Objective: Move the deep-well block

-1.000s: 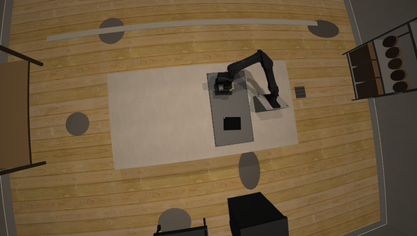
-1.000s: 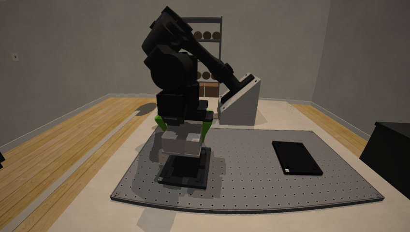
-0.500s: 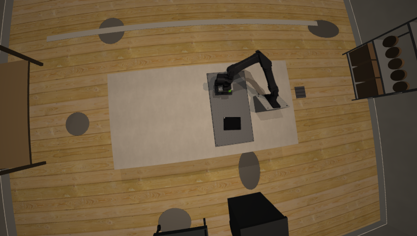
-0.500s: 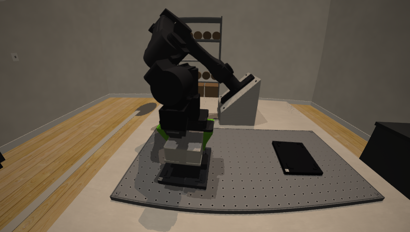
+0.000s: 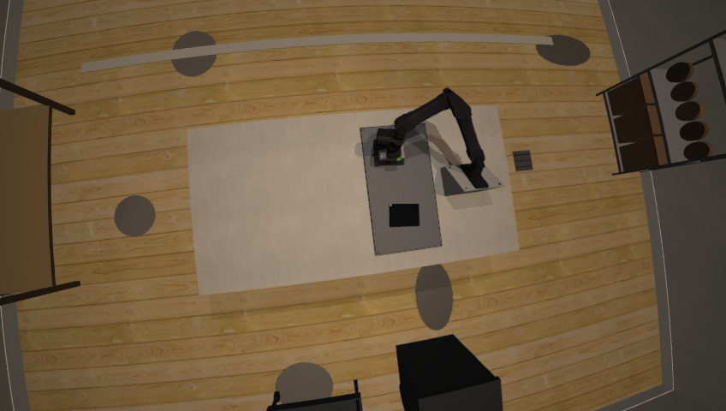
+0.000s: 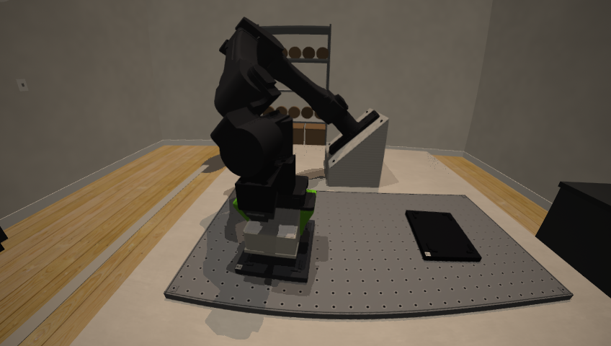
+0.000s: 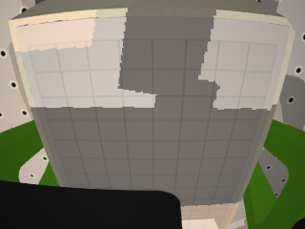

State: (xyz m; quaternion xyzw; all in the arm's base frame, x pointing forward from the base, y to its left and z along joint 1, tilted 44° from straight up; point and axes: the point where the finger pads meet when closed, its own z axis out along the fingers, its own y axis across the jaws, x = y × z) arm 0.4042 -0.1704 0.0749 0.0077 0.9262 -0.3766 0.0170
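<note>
the arm reaches from its slanted grey mount at the back of the desk and bends down over the left part of the grey, hole-dotted board. its green fingers stand spread wide, clamped on the long sides of the pale block, one on each side; both show in the side view, and the wrist view shows green on both sides of the block.

the block hangs upright and level just above the black nest near the left edge of the desk. it sits very close over the nest; whether its underside touches the nest cannot be told from here. in the wrist view the block's top fills most of the picture, its grid of wells facing up, half in shadow from the arm. from overhead the arm's wrist covers the block almost entirely.

the second black nest lies flat toward the right edge of the desk, well apart from the first, with nothing on it. a small white label shows at its near left corner.

behind the desk a shelf rack stands against the back wall, and a dark cabinet stands off the right edge.
</note>
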